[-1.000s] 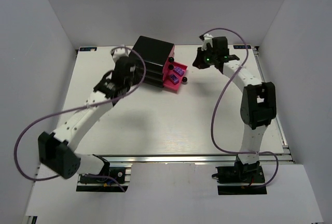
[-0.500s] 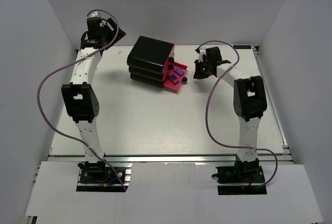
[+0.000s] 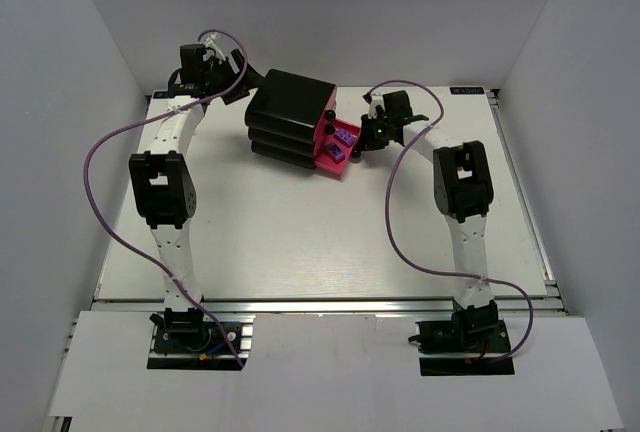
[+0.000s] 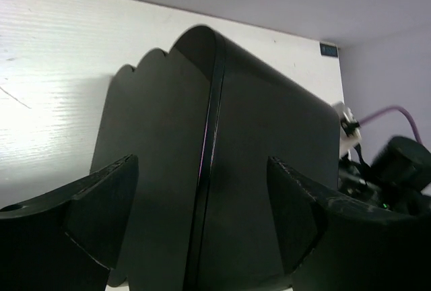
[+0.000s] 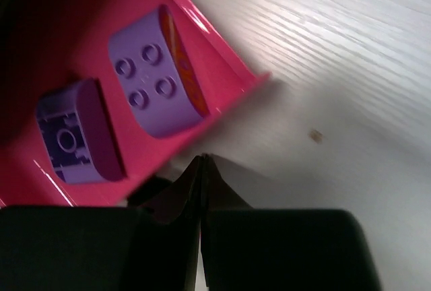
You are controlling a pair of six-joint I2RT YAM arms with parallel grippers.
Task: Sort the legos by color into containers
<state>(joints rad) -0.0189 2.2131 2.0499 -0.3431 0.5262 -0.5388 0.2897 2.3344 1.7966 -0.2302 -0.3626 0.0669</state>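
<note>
The black cabinet (image 3: 290,112) stands at the back middle of the table, also filling the left wrist view (image 4: 222,170). Its bottom pink drawer (image 3: 328,159) is pulled out and holds purple legos (image 3: 341,139); two show in the right wrist view (image 5: 153,82). My left gripper (image 3: 243,89) is open, its fingers (image 4: 101,203) either side of the cabinet's back edge. My right gripper (image 3: 367,140) is shut and empty, its tip (image 5: 203,159) at the open drawer's front wall (image 5: 222,102), beside a black knob. No green or lime legos are in view.
White walls close in the table on three sides. The table's back edge (image 3: 470,92) runs just behind both grippers. Purple cables loop from each arm. The right arm shows in the left wrist view (image 4: 397,170) behind the cabinet.
My left arm swung from the cabinet's left side to the back left corner, then in behind the cabinet. My right gripper moved left, down to the open drawer's front.
</note>
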